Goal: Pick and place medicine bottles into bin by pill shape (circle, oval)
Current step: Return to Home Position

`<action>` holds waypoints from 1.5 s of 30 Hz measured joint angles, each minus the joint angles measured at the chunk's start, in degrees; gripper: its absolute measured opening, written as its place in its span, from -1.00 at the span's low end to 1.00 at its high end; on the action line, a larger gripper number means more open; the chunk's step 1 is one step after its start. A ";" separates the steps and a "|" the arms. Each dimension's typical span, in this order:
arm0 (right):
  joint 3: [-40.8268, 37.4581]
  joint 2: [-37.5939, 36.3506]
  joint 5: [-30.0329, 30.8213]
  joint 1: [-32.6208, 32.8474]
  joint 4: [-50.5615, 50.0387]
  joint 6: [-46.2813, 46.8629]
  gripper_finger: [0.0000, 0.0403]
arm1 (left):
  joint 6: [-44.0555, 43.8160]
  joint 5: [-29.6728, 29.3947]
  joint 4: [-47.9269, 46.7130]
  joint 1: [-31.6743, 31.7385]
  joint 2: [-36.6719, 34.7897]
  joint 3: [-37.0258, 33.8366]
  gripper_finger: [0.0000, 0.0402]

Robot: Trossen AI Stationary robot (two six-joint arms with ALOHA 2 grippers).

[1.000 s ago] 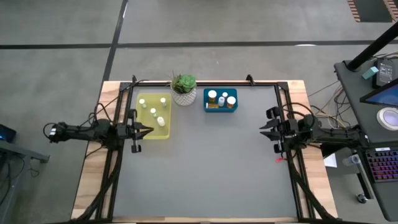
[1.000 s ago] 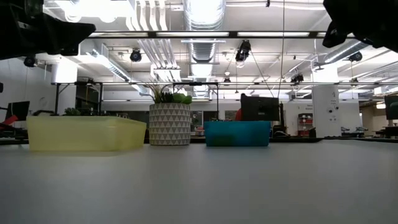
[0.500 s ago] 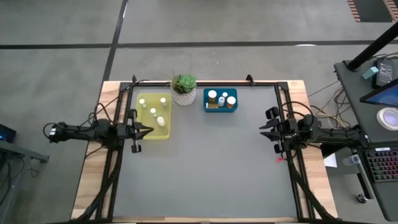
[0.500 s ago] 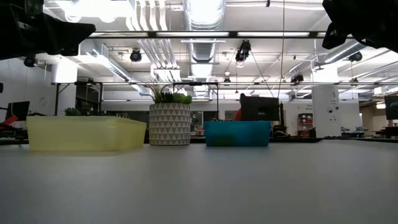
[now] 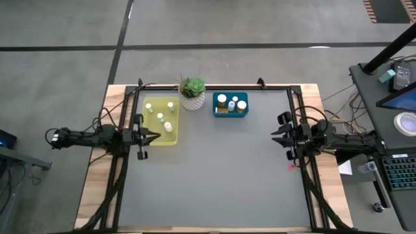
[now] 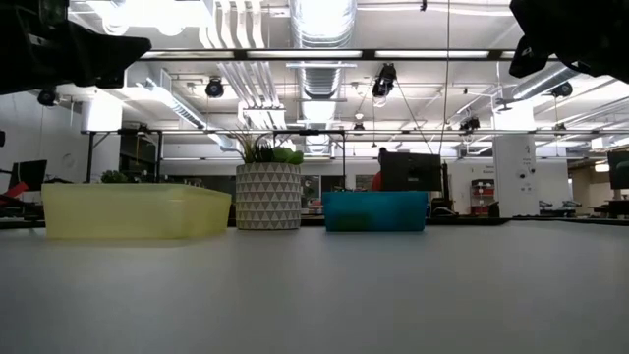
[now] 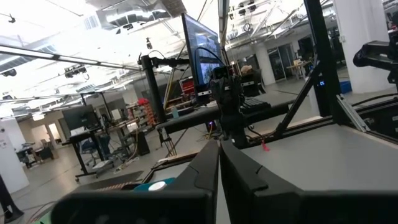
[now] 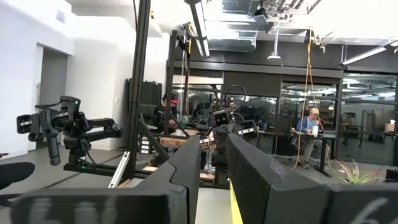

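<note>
High view
- Bins: two at the far edge of the grey table [image 5: 214,175]: one yellow bin [image 5: 174,140] and one blue bin [image 5: 246,114].
- Plant: one potted plant [image 5: 192,88], between the bins and just beside each.
- Medicine bottles [image 5: 160,117]: all lie inside the bins. Four white caps counted in the yellow bin. About four in the blue bin, three of them with amber bodies; the others are too small for a firm count.
- Left gripper [image 5: 155,136]: at the left table edge, its tip over the near corner of the yellow bin. It tapers to one point and carries nothing.
- Right gripper [image 5: 274,133]: at the right table edge, well apart from both bins. Two prongs are visible and there is nothing between them.

Low view
- Order across the table: yellow bin, plant, blue bin, all standing on the surface.
- Bottles: cannot be made out through the bin walls.
- Arms: two dark shapes in the upper corners, clear of the table.

Left wrist view
- Fingers [image 7: 202,168]: pressed together along their length, with only a thin seam between them and nothing held.

Right wrist view
- Fingers [image 8: 186,168]: apart with a clear gap, holding and touching nothing.
- Room: one person [image 8: 308,127] seated at a far desk.
</note>
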 joint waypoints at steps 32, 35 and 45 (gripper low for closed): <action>-0.04 0.00 0.00 0.00 0.00 -0.02 -0.59 | 0.00 -0.01 0.00 0.00 0.00 -0.02 -1.00; -0.04 0.00 0.00 0.00 0.00 -0.02 -0.60 | 0.00 0.00 0.00 0.00 -0.01 -0.02 -1.00; -0.04 0.00 0.00 -0.01 0.00 -0.02 -0.66 | 0.00 0.00 0.00 0.00 0.01 -0.02 -1.00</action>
